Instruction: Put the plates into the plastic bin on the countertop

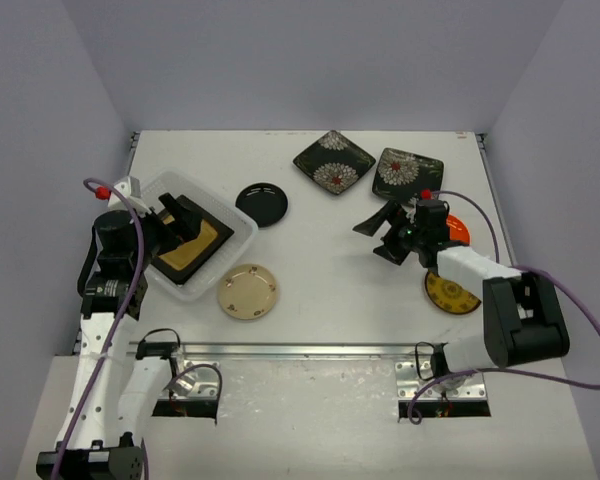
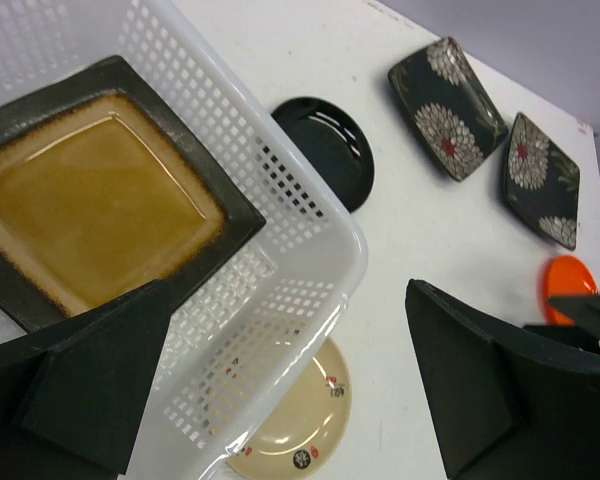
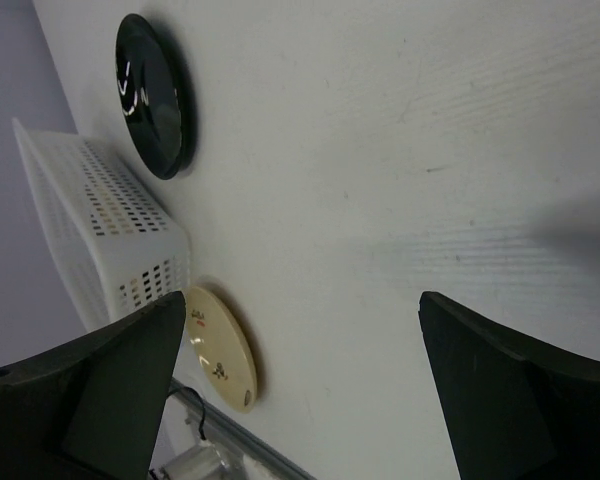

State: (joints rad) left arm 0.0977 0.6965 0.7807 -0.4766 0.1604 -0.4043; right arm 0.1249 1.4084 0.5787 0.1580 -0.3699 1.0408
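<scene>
1. Work done so far looks small. One square plate with a dark rim and amber middle (image 1: 192,247) lies flat inside the white plastic bin with little holes in its walls (image 1: 242,228). The bin sits by the left edge of the flat white countertop (image 1: 330,270). I cannot tell if another plate hides under that one.
2. Six plates I can see are not in the bin yet. The small round black plate (image 1: 262,204) is just beside the bin's far right side. The small round cream plate (image 1: 248,291) is just beside its near side, close to the front edge.
3. One square black plate with white flowers (image 1: 333,162) and a second flower plate (image 1: 407,174) lie side by side by the far edge.
4. The small round orange plate (image 1: 461,228) and the small round yellow plate (image 1: 450,293) lie by the right edge, partly hidden by the right arm.
5. The left gripper (image 1: 185,222) hangs over the bin, its fingers spread wide and empty. The right gripper (image 1: 380,238) hangs over bare countertop near the orange plate, its fingers also spread wide and empty.
6. Only the top view shows the yellow plate. The left wrist view shows the bin's holes and the shiny amber plate up close. The right wrist view looks low across the black and cream plates and the bin's outside wall, but shows no flower plates.
</scene>
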